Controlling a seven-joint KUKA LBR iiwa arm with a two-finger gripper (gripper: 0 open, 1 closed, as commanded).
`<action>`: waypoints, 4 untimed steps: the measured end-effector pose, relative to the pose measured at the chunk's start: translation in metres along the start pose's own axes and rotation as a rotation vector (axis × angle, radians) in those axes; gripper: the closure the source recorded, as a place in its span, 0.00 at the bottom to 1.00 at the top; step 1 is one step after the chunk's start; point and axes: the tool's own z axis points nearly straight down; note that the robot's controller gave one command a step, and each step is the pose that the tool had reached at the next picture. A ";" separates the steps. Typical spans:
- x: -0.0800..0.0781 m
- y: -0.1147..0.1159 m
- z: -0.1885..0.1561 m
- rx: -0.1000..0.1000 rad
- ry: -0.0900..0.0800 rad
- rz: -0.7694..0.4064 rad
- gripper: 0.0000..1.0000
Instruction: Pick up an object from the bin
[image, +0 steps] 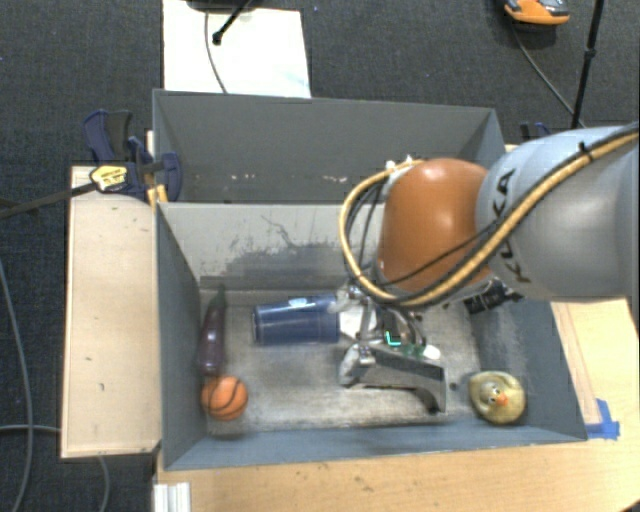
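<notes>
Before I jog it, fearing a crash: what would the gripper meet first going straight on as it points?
Probably the bare floor of the grey metal bin: the open gripper points down between the blue cylinder and the yellow round toy; depth unclear.

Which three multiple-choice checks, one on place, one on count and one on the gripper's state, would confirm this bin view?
1. Where does the orange ball lie?
A. the view's lower left corner
B. upper right corner
C. middle

2. How many loose things lie in the bin?
A. two
B. four
C. seven

3. The gripper is:
A. open, holding nothing
B. shut on the ball
C. shut on a red cup

Answers:
1. A, it sits by the left wall, below the purple piece.
2. B: ball, purple piece, blue cylinder and yellow toy.
3. A, its fingers stand apart with only bin floor between them.
</notes>
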 end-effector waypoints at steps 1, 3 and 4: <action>0.000 0.000 0.001 0.000 0.001 0.001 0.00; -0.040 0.053 0.076 -0.001 -0.005 -0.302 0.00; -0.039 0.054 0.083 -0.001 0.006 -0.333 1.00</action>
